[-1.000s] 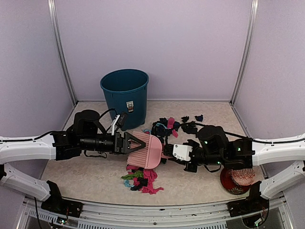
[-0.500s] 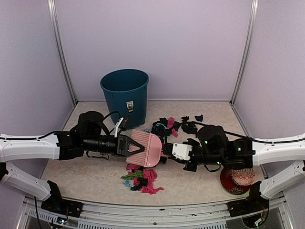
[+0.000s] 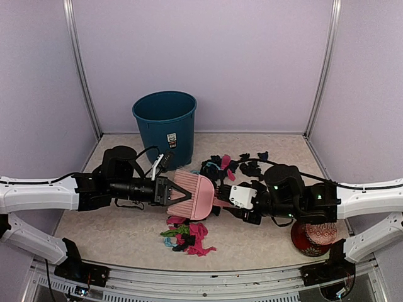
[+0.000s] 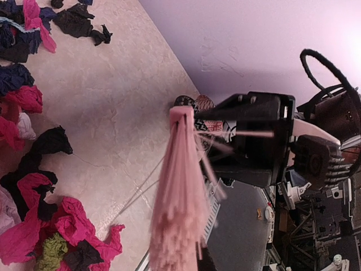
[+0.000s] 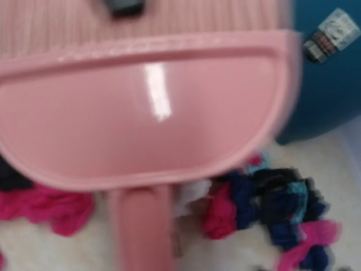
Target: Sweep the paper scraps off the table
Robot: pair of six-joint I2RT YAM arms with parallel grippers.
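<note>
The paper scraps lie in a front pile (image 3: 189,238) of pink, green and black, and in a back group (image 3: 221,166) of navy, black and pink. They also show in both wrist views (image 4: 34,226) (image 5: 265,203). A pale pink brush (image 3: 184,189) is between the two arms. My left gripper (image 3: 178,191) is shut on the brush's bristle side (image 4: 180,192). My right gripper (image 3: 221,200) sits at the brush's handle (image 5: 141,226). Its jaws are half open.
A teal bin (image 3: 165,123) stands at the back left, just behind the brush. A red patterned ball (image 3: 313,238) lies under my right arm near the front right. The beige table (image 3: 119,233) ends in a metal front edge and has purple walls on three sides.
My left gripper has gone from wide open to shut. The brush has shifted slightly. My right arm has barely moved.
</note>
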